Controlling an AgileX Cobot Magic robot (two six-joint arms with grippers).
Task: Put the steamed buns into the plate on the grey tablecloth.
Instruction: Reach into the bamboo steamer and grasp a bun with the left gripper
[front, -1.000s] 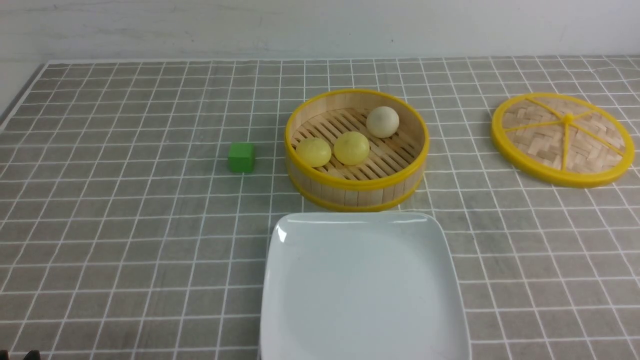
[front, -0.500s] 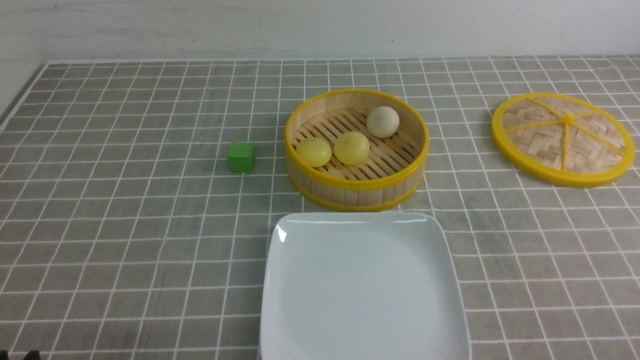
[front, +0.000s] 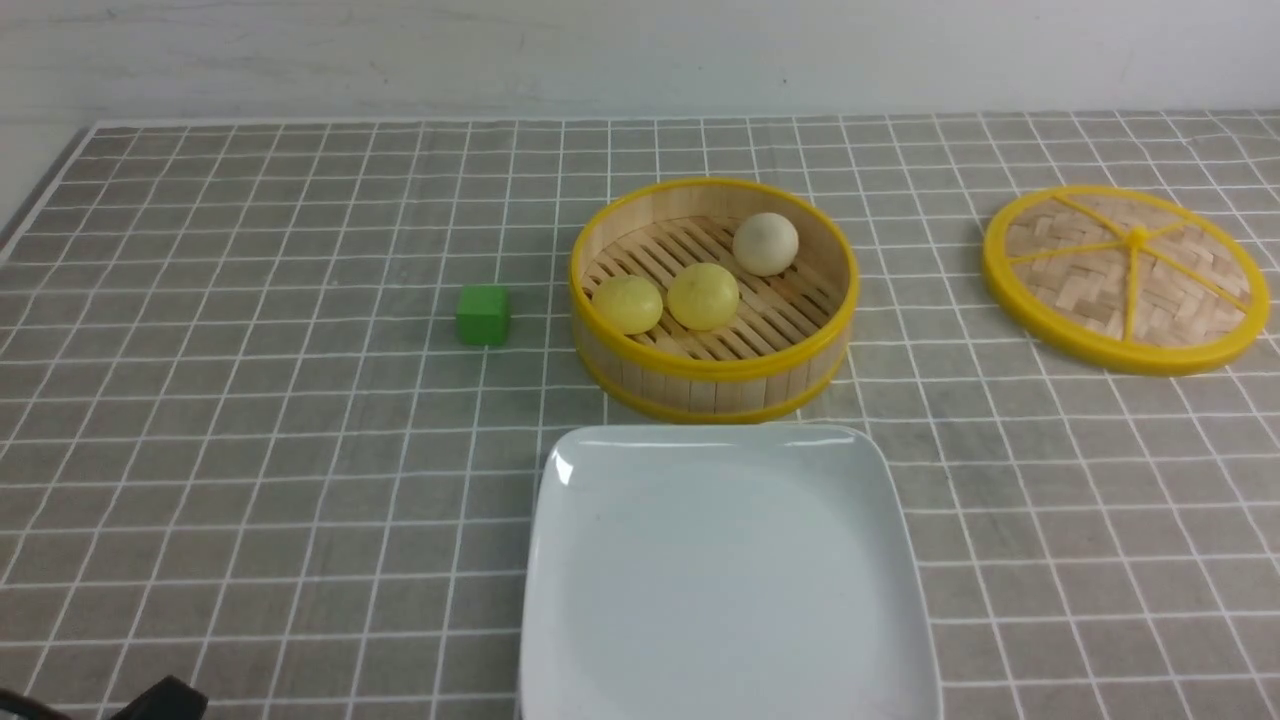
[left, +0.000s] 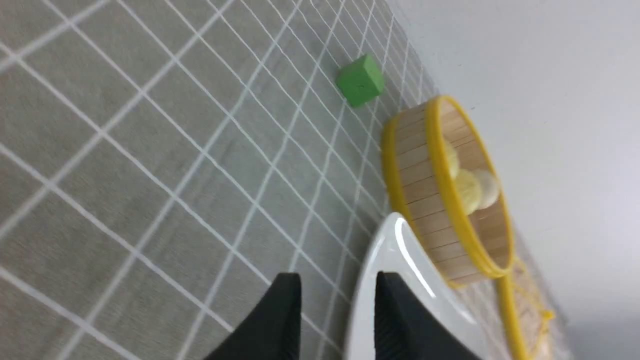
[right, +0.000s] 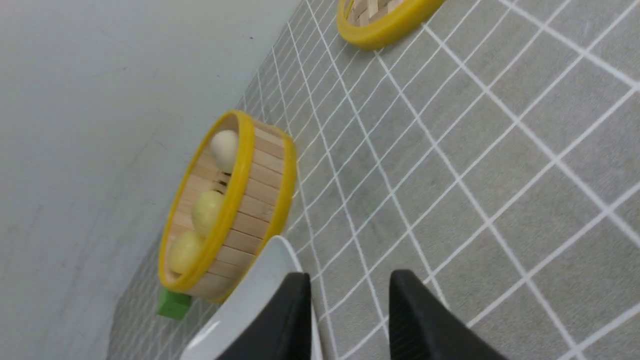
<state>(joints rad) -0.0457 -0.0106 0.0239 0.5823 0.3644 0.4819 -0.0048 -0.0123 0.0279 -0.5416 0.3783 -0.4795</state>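
Three steamed buns lie in the round bamboo steamer (front: 715, 372): two pale yellow ones (front: 628, 304) (front: 703, 296) and an off-white one (front: 766, 244). The white square plate (front: 725, 570) sits empty on the grey tablecloth (front: 250, 450), just in front of the steamer. My left gripper (left: 337, 287) is open and empty, low over the cloth by the plate's left edge (left: 395, 245). My right gripper (right: 350, 282) is open and empty, by the plate's right edge (right: 250, 295). The buns also show in the right wrist view (right: 207, 212).
A green cube (front: 483, 315) stands left of the steamer. The woven yellow-rimmed lid (front: 1125, 280) lies flat at the far right. A dark part of my left arm (front: 160, 700) shows at the bottom left corner.
A dark part of my left arm has come further into the bottom left corner of the front view. The buns, plate, steamer, cube and lid have not moved.
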